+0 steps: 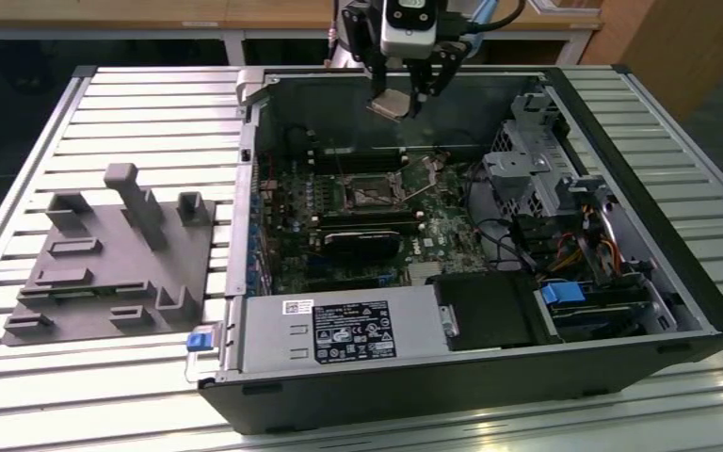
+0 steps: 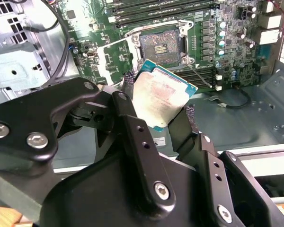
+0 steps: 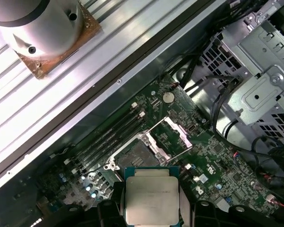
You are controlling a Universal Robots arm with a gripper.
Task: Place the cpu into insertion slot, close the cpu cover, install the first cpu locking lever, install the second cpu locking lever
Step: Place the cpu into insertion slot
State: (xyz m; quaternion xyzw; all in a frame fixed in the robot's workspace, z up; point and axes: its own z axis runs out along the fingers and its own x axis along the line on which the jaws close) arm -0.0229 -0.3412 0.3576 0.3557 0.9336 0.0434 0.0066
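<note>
1. Though the cpu [image 2: 163, 97] carries faint print on its metal top, none of it is legible, nor is the white label [image 1: 349, 331] on the power supply [image 1: 274, 325].
2. The gripper [image 1: 399, 99] hangs over the motherboard [image 1: 336, 226], jaws clamped on the cpu's edges. The socket [image 3: 139, 153] lies bare, its cpu cover [image 3: 182, 132] raised.

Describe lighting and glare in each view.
Exterior view: table slats glare white, case interior sits in shade. Second wrist view: light washes the cpu top pale. First wrist view: table slats bright, board dimmer, cpu evenly lit.
</note>
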